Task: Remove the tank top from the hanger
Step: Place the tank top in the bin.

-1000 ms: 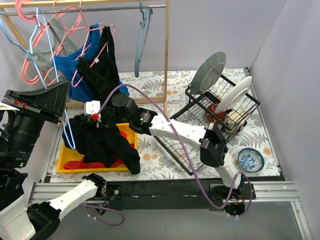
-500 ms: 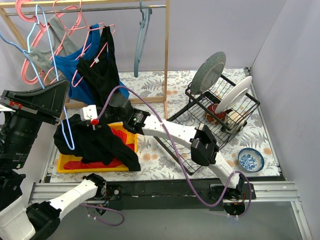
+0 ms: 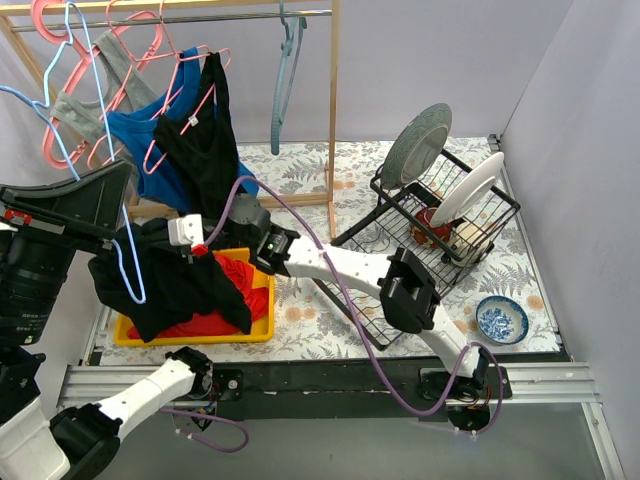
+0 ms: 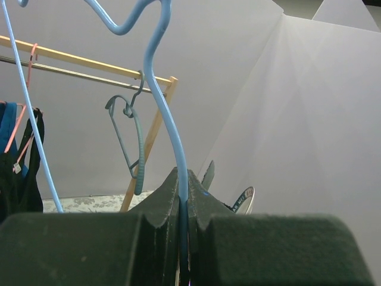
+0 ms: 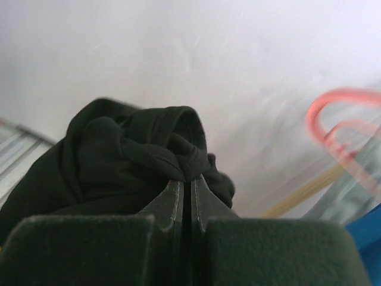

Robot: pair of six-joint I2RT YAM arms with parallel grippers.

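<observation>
Black fabric, the tank top (image 3: 175, 285), hangs bunched at the left centre of the top view, behind a bare light blue hanger (image 3: 128, 270) and sagging above a yellow tray (image 3: 200, 338) that holds a red cloth (image 3: 235, 275). The right gripper (image 5: 186, 182) has its jaws pressed together on a knotted fold of the tank top, which fills the lower left of the right wrist view. The left gripper (image 4: 183, 179) is clamped on the hanger's thin blue wire, which rises from between the fingers towards the top of the left wrist view. Behind the tray, in the upper left of the top view, a wooden clothes rack (image 3: 333, 100) carries a black garment (image 3: 205, 150) on a pink hanger, a blue garment (image 3: 140, 135), a grey garment (image 3: 120, 65) and a bare teal hanger (image 3: 285, 70). A small white tag (image 3: 192, 120) sits on the hung black garment; any writing on it is too small to read. At the right a black wire dish rack (image 3: 440, 215) holds a grey plate (image 3: 415, 145) and a white plate (image 3: 468, 188), with a blue-and-white bowl (image 3: 501, 320) near it on the floral cloth.
</observation>
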